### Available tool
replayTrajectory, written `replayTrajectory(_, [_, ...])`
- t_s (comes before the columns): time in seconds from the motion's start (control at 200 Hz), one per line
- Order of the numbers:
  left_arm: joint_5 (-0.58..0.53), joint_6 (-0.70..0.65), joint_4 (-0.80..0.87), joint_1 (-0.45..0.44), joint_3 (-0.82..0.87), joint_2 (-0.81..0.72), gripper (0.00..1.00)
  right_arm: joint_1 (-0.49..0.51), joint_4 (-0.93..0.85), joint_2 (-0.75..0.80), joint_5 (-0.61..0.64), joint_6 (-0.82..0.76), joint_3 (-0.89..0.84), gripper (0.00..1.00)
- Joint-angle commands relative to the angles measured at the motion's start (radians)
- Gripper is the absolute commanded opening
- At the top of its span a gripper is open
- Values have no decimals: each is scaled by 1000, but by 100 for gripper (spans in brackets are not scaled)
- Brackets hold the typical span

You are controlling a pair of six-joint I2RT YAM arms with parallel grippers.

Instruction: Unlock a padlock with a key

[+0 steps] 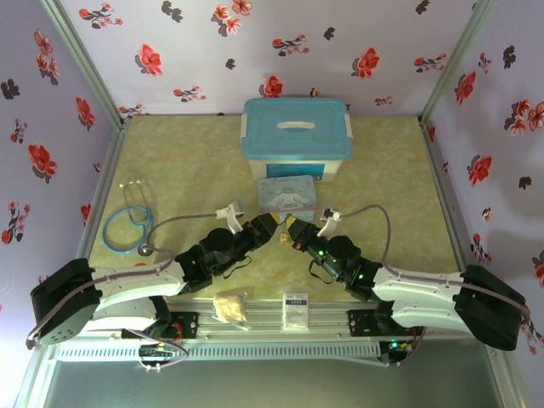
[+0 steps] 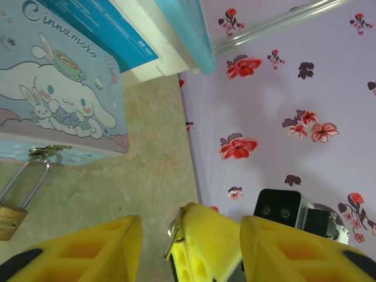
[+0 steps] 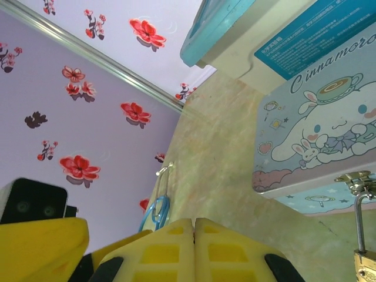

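Note:
The brass padlock (image 2: 8, 221) hangs by its thin silver shackle (image 2: 29, 176) from the hasp on the front of the blue cartoon tin (image 2: 56, 88). It also shows at the right edge of the right wrist view as the padlock (image 3: 366, 265) under the tin (image 3: 317, 141). My right gripper (image 3: 194, 222) is shut, and the small key (image 2: 172, 235) with its ring sticks out at the side of its yellow fingers (image 2: 208, 241). My left gripper (image 2: 191, 226) is open, its two fingers standing either side of the right gripper's tips. Both grippers meet just in front of the tin (image 1: 287, 194).
A white storage box with a teal lid (image 1: 296, 136) stands behind the tin. A blue stethoscope (image 1: 127, 225) lies at the left of the table. A crumpled beige bag (image 1: 229, 306) and a small white card (image 1: 295, 308) rest on the near rail. Floral walls enclose the table.

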State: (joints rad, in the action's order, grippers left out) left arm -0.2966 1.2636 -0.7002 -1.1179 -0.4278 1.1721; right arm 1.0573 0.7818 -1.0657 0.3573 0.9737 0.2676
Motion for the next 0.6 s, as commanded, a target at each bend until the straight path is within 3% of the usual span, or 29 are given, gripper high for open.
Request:
replayTrajectory(0.0, [-93,38,-83,-14,34,-3,49,24,63,-30,82,28,36,0])
replayTrajectory(0.21, [-100,66,-100,-14,23,20,55,54,121,-92,59,-3,66,0])
replayTrajectory(0.39, [-110,112,-132,-14,34,37,53,62,166,-138,77,14,64,0])
replayTrajectory(0.47, [-115,115,-157,-14,36,44,48,67,179,-164,69,13,75,0])
replayTrajectory(0.595, [-126,133,-173,-5,41,53,31,81,191,-202,52,8,95,0])
